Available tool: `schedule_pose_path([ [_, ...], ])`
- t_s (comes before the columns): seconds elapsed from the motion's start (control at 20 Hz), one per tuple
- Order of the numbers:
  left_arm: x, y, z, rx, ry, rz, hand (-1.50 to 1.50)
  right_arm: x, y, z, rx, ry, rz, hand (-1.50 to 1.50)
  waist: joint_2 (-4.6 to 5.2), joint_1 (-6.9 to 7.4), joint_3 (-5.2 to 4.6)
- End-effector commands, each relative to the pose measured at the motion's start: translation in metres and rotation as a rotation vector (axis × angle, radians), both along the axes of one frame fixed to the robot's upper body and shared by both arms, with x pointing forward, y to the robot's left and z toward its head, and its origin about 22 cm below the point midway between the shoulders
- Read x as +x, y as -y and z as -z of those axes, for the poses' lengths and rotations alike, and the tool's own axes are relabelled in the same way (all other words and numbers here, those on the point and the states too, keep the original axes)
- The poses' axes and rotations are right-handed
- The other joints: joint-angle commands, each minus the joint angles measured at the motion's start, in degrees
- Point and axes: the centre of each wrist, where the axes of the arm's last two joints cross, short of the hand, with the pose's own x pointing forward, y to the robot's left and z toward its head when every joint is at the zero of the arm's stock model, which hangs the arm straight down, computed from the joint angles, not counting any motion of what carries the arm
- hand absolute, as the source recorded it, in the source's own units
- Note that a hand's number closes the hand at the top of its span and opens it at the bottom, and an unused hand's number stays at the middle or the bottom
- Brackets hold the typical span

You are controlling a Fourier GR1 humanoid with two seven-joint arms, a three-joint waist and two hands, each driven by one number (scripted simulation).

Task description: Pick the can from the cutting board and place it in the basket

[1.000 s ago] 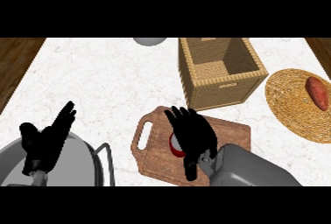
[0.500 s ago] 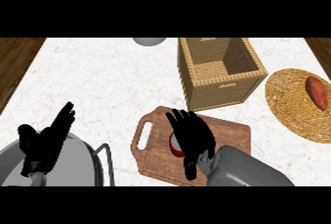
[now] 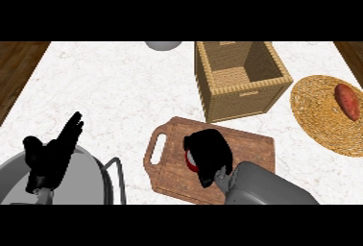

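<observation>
can (image 3: 191,159) mostly hidden under right hand (image 3: 210,151), grey object (image 3: 164,44) cut off at top

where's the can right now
In the head view the can sits on the cutting board, lower centre, mostly hidden under the right hand.

can (image 3: 191,160): red with a pale rim, mostly hidden, only a sliver showed under the right hand (image 3: 210,153), whose fingers were curled over it

cutting board (image 3: 248,144): brown wood, handle slot at its left end, flat on the counter, can sat on its middle

basket (image 3: 241,77): tall wicker box, open top, upright just behind the board
</observation>
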Motion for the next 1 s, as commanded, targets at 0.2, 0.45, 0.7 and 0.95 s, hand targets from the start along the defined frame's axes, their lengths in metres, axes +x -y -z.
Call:
schedule_pose_path([
  [0.2, -0.031, 0.001, 0.046, -0.047, -0.245, -0.021, 0.0, 0.003, 0.006, 0.011, -0.068, 0.054, -0.068, 1.5, 0.97, 0.33, -1.52],
  [0.45, -0.025, 0.007, 0.036, -0.038, -0.234, -0.013, 0.0, -0.013, -0.025, 0.019, -0.03, 0.083, -0.046, 1.5, 0.83, 0.5, -1.48],
  [0.7, -0.028, 0.005, 0.04, -0.028, -0.241, -0.01, 0.0, -0.05, -0.082, 0.028, -0.042, 0.136, 0.02, 1.5, 0.98, 2.13, -1.53],
  [0.95, -0.027, -0.006, 0.044, -0.051, -0.254, -0.019, 0.0, -0.063, -0.089, 0.003, 0.118, 0.268, 0.1, 1.5, 0.7, 1.58, -1.53],
])
